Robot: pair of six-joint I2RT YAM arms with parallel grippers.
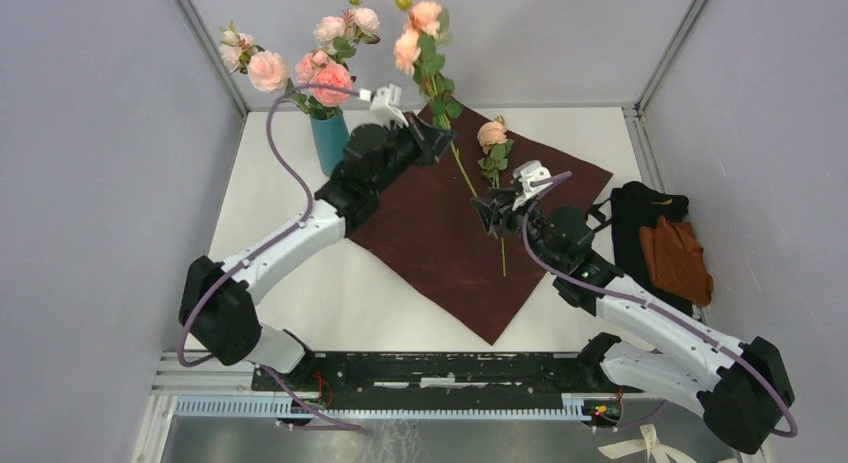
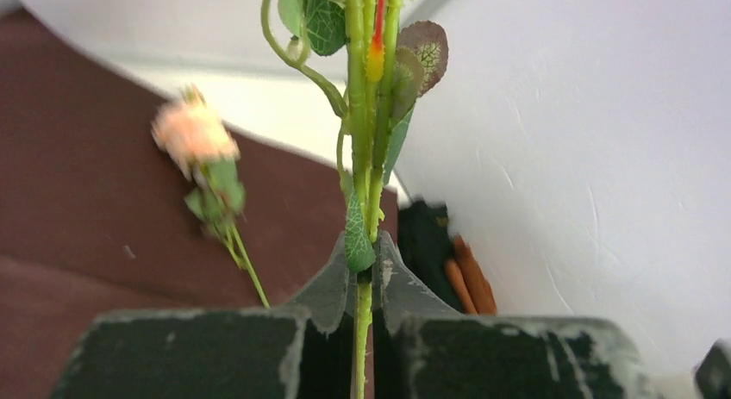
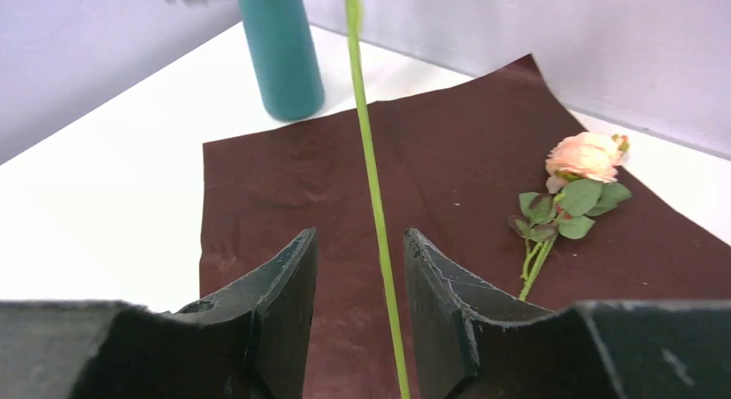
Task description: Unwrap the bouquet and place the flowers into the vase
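Observation:
The teal vase point(image 1: 328, 141) stands at the back left with several pink flowers point(image 1: 330, 78) in it. My left gripper point(image 1: 440, 135) is shut on the green stem point(image 2: 363, 158) of a peach rose sprig point(image 1: 418, 33), holding it upright above the maroon paper. The same stem point(image 3: 372, 183) runs between the open jaws of my right gripper point(image 3: 358, 235), touching neither finger. The right gripper point(image 1: 487, 215) sits over the paper's middle. The bouquet is undone: its maroon wrapping paper point(image 1: 450, 243) lies spread flat, and one peach rose point(image 1: 492, 135) lies on it.
A black-and-orange cloth pile point(image 1: 665, 248) lies at the right edge of the table, beside the right arm. Grey walls close in the left, back and right. The vase point(image 3: 280, 54) stands just off the paper's far left corner.

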